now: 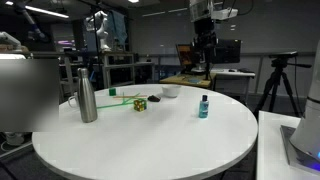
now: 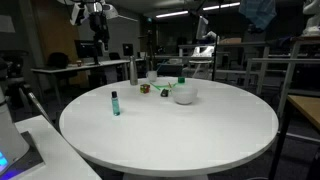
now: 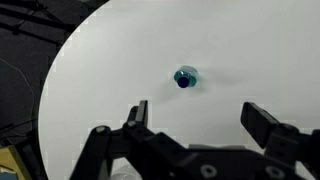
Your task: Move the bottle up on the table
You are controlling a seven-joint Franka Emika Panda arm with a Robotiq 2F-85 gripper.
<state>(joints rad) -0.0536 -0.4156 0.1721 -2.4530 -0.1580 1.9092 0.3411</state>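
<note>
My end effector (image 3: 198, 118) hangs wide open and empty above the large round white surface (image 3: 110, 60), with nothing between its fingers. The small translucent teal-blue bottle with a dark cap (image 3: 185, 77) stands upright on the surface, apart from the end effector. In an exterior view the bottle (image 1: 204, 106) is well apart from the tall brushed-steel flask (image 1: 87, 103).

— What stands on the round white surface (image 1: 150, 140)?
— A small teal bottle (image 1: 204, 106), upright and alone on one side. Well apart from it are a tall steel flask (image 1: 87, 97) and a white bowl (image 1: 170, 91), with a small multicoloured cube (image 1: 141, 103) between them.
</note>
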